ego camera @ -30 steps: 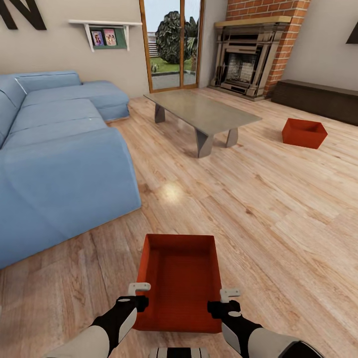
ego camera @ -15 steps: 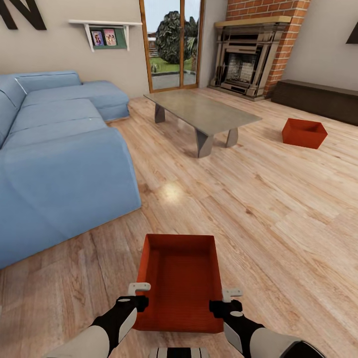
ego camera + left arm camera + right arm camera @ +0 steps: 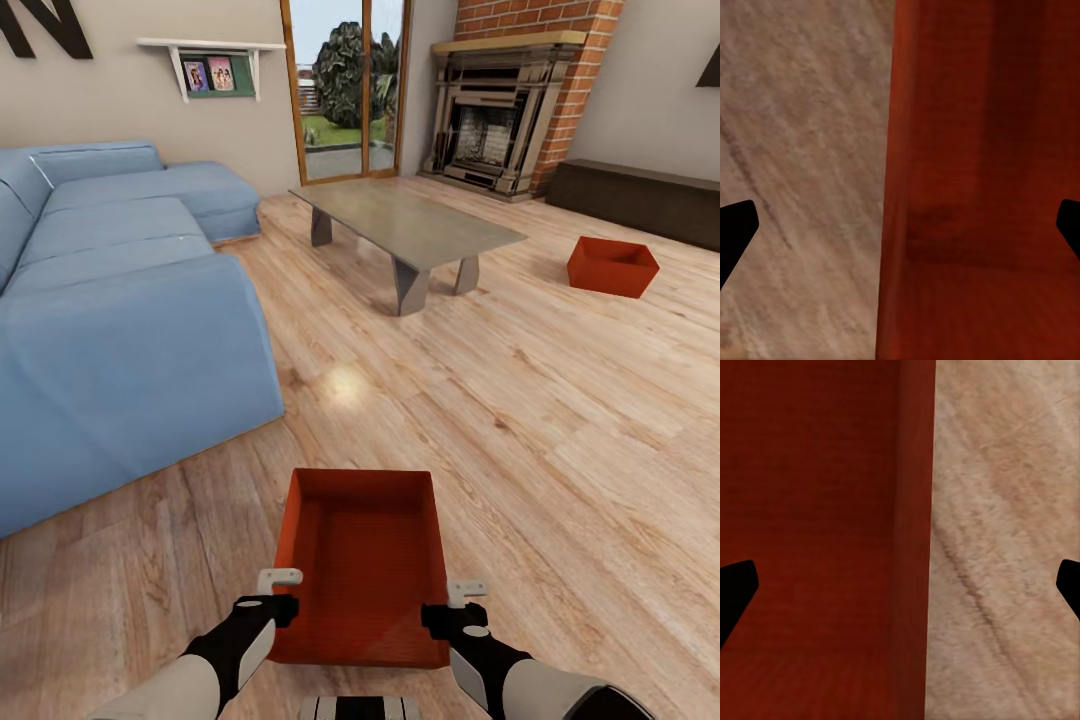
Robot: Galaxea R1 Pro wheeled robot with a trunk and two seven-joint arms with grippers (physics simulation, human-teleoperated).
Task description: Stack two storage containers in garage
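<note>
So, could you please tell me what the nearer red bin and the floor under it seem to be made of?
The nearer red bin looks like matte moulded plastic, judging by its fine ribbed texture and thin flared walls. The floor looks like light wood planks with a slight sheen: grain, seams and a soft reflection show.

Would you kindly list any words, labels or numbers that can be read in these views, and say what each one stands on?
Large black wall letters: cut off by the picture's edge, no whole letter readable.
Two framed pictures on the white shelf: too small to show any text.
Near storage container, far storage container: no label or print.
</note>
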